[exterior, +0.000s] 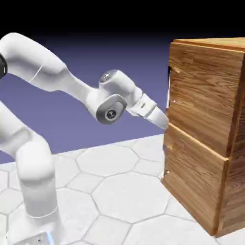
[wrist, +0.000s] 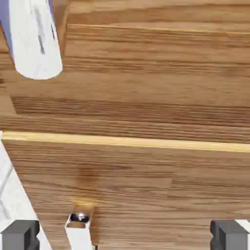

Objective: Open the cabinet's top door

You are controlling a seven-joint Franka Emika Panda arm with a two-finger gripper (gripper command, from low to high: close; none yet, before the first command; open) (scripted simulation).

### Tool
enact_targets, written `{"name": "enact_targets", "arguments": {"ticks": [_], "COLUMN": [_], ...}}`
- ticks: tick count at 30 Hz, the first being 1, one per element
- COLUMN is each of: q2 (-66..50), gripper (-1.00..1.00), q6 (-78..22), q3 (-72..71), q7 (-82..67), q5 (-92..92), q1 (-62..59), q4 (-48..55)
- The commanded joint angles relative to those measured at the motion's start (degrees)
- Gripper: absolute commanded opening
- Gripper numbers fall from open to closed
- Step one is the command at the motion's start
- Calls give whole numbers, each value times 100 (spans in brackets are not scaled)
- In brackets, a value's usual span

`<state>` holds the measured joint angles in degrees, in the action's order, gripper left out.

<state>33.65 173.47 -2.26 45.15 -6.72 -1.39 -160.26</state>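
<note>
Brown wood grain everywhere, glossy stuff, and that's the cabinet (exterior: 233, 196) I'm parked at. The top door (exterior: 206, 88) is the upper panel, sitting right above the pale seam (wrist: 146, 141) and looking shut to me. My gripper (wrist: 126, 235) is wide open with nothing held between the fingers, and from the exterior view it's right by the front, around seam height.

The bit I want is the upper handle (wrist: 36, 41), a slim upright silvery bar over at the top left of the hand view. The lower handle (wrist: 80, 234) is the one down at the bottom edge, so I reckon I'm aimed too low and need to come up and across before closing on anything.

Handling-wise, I'd guess the door is stiff and fairly hefty but should swing ok on its hinges. The metal looks smooth, so fingers could slide. I'd pinch the middle of the bar, one finger either side, then pull in a gentle arc rather than straight back. Not worried about breaking it, more about knocking the handle or losing the grip partway round.
</note>
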Motion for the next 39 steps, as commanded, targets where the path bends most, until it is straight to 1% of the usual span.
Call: {"name": "enact_targets", "arguments": {"ticks": [1,39], "q2": [37,1432], "gripper": [0,0], "q6": [-20,-773], "q3": [-84,-3266], "q7": [100,3895], "q5": [-250,-9720], "q1": [-77,-3010], "q4": [28,1072]}}
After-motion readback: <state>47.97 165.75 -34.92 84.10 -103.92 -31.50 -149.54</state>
